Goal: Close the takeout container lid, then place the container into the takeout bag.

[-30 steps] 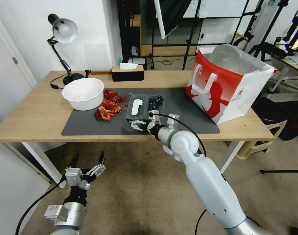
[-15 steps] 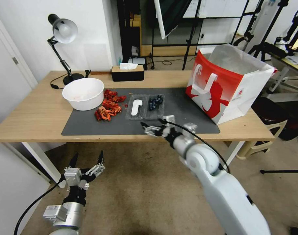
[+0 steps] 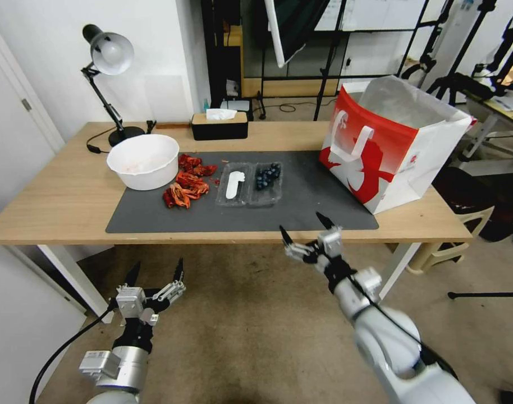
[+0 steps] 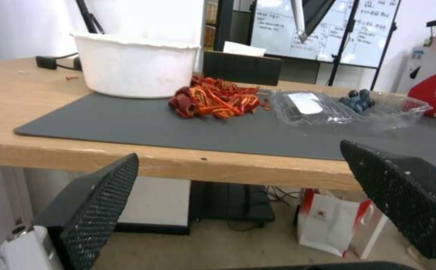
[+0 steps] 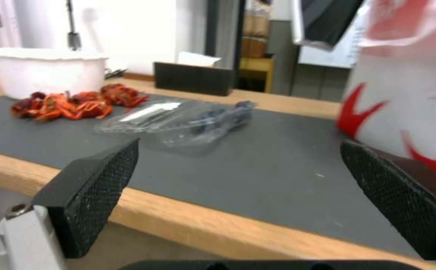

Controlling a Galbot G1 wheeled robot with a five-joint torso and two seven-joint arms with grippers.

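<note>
- On the dark mat lies the takeout container, spread flat, its lid not yet folded over the blueberries.
- Well to its right stands the takeout bag, mouth up; nothing is packed, so both steps remain.
- Off the table edge, the right gripper hovers, jaws apart and empty.
- Also off the table edge, the left gripper waits, jaws apart.
</note>
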